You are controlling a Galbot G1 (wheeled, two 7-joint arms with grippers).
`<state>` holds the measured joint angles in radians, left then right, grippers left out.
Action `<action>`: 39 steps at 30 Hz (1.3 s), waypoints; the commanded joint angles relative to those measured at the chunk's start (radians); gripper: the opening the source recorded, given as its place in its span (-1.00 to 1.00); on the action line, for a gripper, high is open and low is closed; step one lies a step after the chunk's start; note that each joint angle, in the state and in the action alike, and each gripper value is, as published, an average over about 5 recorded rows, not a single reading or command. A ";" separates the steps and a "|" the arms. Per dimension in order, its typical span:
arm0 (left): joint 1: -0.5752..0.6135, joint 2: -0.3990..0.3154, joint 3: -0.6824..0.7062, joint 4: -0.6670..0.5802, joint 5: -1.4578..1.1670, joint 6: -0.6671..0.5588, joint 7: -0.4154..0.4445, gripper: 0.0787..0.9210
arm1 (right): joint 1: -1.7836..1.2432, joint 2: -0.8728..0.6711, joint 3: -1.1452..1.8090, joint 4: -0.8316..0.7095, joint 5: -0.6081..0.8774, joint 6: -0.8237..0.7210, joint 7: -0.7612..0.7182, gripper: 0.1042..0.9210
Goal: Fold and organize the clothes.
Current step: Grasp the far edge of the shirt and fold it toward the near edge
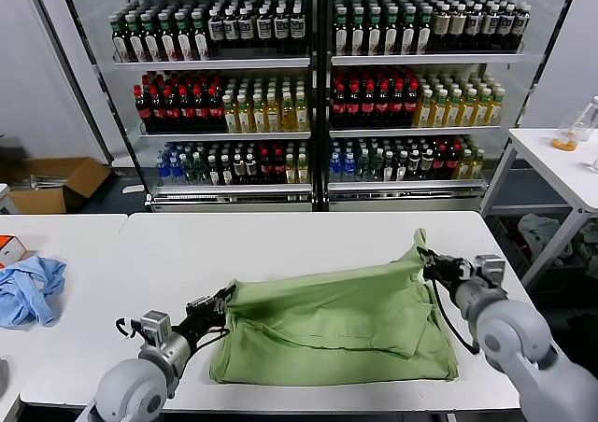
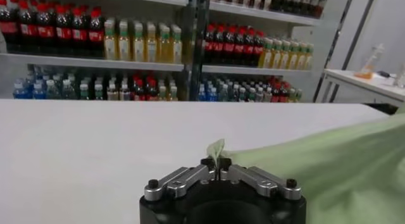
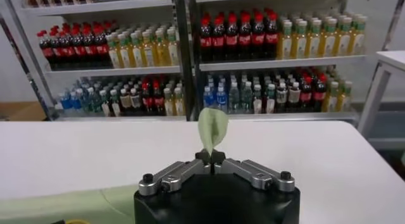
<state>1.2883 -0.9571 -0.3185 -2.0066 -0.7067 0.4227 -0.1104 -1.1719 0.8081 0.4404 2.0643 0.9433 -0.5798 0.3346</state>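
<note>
Your left tool (image 1: 222,301) is clamped tight on the left corner of the sage-green shirt (image 1: 341,324). In the left wrist view the two fingers (image 2: 207,163) meet with no gap, and a small tab of green fabric (image 2: 216,147) pokes up from between them. The rest of the shirt (image 2: 329,165) stretches away from that pinch.

Your right tool (image 1: 432,265) is likewise closed on the shirt's opposite corner. In the right wrist view its fingers (image 3: 202,157) are pressed together, and a leaf-shaped fold of green cloth (image 3: 213,127) stands upright out of the grip.

The shirt sits on the white counter (image 1: 280,245), near its front edge. Its upper edge hangs taut between your two tools, raised off the counter and higher on the right side. The lower part lies flat, with creases running across it, and the front hem is close to the counter's edge.

A light blue cloth (image 1: 28,289) lies crumpled on the neighbouring counter to your left, well apart from the shirt. Behind the counter stand glass-fronted coolers (image 1: 318,95) stocked with rows of bottles. A cardboard box (image 1: 56,184) sits on the floor at far left.
</note>
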 commanded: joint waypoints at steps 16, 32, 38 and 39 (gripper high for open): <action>0.071 0.004 -0.003 0.022 0.100 0.025 -0.001 -0.93 | -0.248 0.059 0.050 0.060 -0.103 0.000 0.055 -0.99; 0.110 -0.199 0.020 -0.011 0.288 -0.004 -0.132 -0.04 | -0.293 0.075 0.057 0.108 -0.179 0.002 0.030 0.01; 0.121 -0.290 0.042 0.032 0.348 0.006 -0.166 0.37 | -0.293 0.075 0.061 0.113 -0.178 0.002 0.035 0.44; 0.121 -0.299 0.044 0.040 0.354 0.007 -0.171 0.43 | -0.291 0.075 0.060 0.112 -0.178 0.002 0.036 0.50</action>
<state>1.3961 -1.1379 -0.2852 -1.9901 -0.4408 0.4320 -0.2291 -1.4471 0.8772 0.4985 2.1641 0.7791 -0.5781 0.3730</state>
